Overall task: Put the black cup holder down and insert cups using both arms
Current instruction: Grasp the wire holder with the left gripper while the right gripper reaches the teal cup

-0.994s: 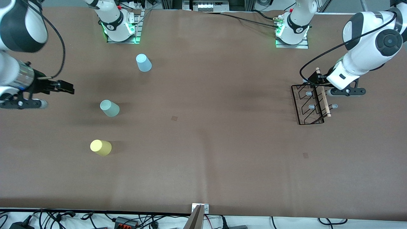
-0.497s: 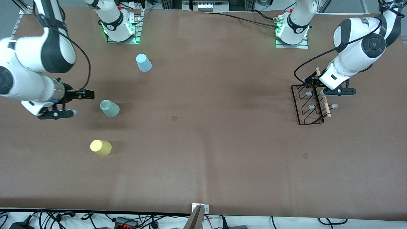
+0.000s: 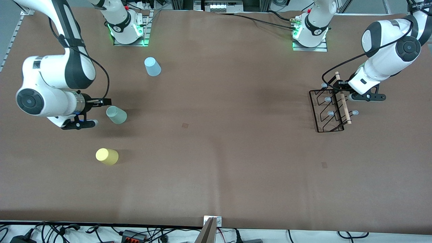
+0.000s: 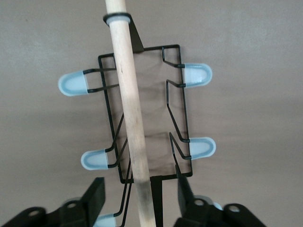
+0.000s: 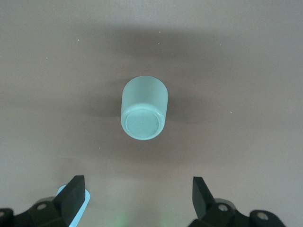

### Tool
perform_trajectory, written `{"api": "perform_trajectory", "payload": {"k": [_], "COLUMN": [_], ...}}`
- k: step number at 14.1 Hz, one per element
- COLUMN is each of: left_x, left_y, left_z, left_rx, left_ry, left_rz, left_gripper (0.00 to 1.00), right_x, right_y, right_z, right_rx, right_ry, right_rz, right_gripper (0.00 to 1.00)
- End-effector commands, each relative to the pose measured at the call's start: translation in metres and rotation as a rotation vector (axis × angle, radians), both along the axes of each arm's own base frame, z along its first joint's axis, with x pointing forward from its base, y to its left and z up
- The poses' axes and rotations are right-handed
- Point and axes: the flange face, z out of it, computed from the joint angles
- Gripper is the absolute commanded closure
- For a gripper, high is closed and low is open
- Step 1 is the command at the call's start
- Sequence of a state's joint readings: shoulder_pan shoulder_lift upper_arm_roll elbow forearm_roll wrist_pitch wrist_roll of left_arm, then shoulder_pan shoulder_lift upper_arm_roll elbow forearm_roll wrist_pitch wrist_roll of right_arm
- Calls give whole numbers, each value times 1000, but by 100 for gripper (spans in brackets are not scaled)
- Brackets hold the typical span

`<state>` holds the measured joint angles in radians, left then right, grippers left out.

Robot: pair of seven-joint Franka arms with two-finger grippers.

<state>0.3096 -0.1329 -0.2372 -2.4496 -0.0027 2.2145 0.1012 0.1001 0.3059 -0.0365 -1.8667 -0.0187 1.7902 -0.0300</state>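
Note:
The black cup holder (image 3: 329,108) stands at the left arm's end of the table, its wooden rod (image 4: 130,104) on top and pale pegs (image 4: 198,74) sticking out at both sides. My left gripper (image 3: 338,84) (image 4: 139,189) straddles the rod's end nearest the bases; it is open, with a gap on each side of the rod. At the right arm's end stand three cups, bottoms up: light blue (image 3: 152,66), grey-green (image 3: 116,114) (image 5: 144,113) and yellow (image 3: 107,156). My right gripper (image 3: 104,101) (image 5: 137,189) hangs open beside the grey-green cup, apart from it.
The brown table mat (image 3: 216,135) is bare between the cups and the holder. The two arm bases (image 3: 128,28) stand on the table edge farthest from the front camera. Cables lie along the nearest edge.
The right arm has swung in from the table's end to the grey-green cup. The left gripper's fingers have narrowed toward the rod.

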Motion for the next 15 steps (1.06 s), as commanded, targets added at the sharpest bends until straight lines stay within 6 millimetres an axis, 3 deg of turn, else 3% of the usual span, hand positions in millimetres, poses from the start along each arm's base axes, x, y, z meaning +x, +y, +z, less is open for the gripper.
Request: {"api": "perform_trajectory", "payload": {"k": [1, 4, 6, 9, 12, 13, 15], "left_x": [-7, -10, -8, -8, -6, -6, 6], "left_y": [-1, -1, -1, -2, -7, -16, -61], "left_z": [-9, -13, -11, -12, -6, 0, 31], "left_rx": [-3, -3, -2, -2, -5, -1, 2], "left_ry": [-5, 1, -13, -11, -17, -16, -9], "left_rz": [-17, -16, -17, -20, -19, -30, -48], "left_gripper": [49, 57, 67, 95, 99, 99, 99], "right_x": [-12, -20, -25, -31, -31, -31, -33], "right_y": [6, 7, 5, 2, 1, 1, 2], "right_z": [-22, -46, -57, -72, -83, -85, -88], "right_rx": [1, -3, -1, 1, 0, -7, -8], "right_ry": [-16, -68, -86, -109, -119, -115, -123], "right_rz": [0, -21, -23, -31, -46, -63, -67], "right_gripper": [0, 0, 0, 0, 0, 0, 0]}}
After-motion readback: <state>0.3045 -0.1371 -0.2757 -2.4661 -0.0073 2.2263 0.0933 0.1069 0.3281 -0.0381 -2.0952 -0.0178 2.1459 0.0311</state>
